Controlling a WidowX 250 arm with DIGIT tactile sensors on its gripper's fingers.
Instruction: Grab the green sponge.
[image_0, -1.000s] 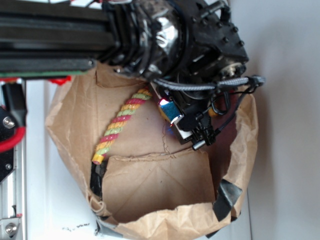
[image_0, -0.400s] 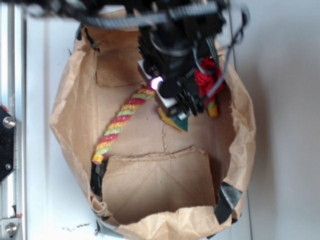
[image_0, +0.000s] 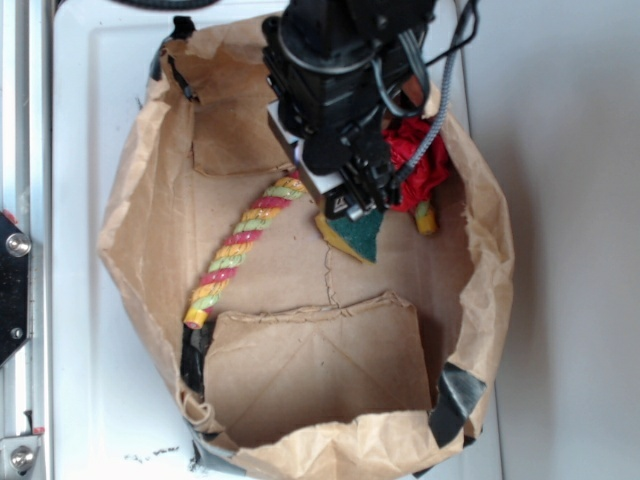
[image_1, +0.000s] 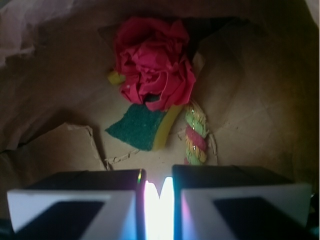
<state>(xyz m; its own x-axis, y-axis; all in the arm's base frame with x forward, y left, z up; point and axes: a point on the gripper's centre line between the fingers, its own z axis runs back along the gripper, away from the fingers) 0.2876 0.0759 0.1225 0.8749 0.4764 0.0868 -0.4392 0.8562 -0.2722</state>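
Observation:
The green sponge (image_0: 360, 236) lies flat on the floor of a brown paper bag (image_0: 492, 270), dark green face up with a yellow edge. In the wrist view the green sponge (image_1: 138, 127) sits ahead of my fingers, just below the red flower. My gripper (image_0: 357, 198) hangs over the sponge's upper edge and covers part of it. In the wrist view my gripper (image_1: 159, 186) has its jaws close together, with only a thin bright slit between them and nothing held.
A red fabric flower (image_0: 418, 162) lies right of the gripper and touches the sponge's far edge (image_1: 152, 70). A red-yellow-green rope (image_0: 244, 250) runs diagonally on the left. The bag's crumpled walls ring everything, and a folded flap (image_0: 315, 370) covers the near floor.
The arm has pulled back toward the top of the exterior view, uncovering the flower and the sponge. The gripper now sits lower inside the bag, over the sponge's upper edge.

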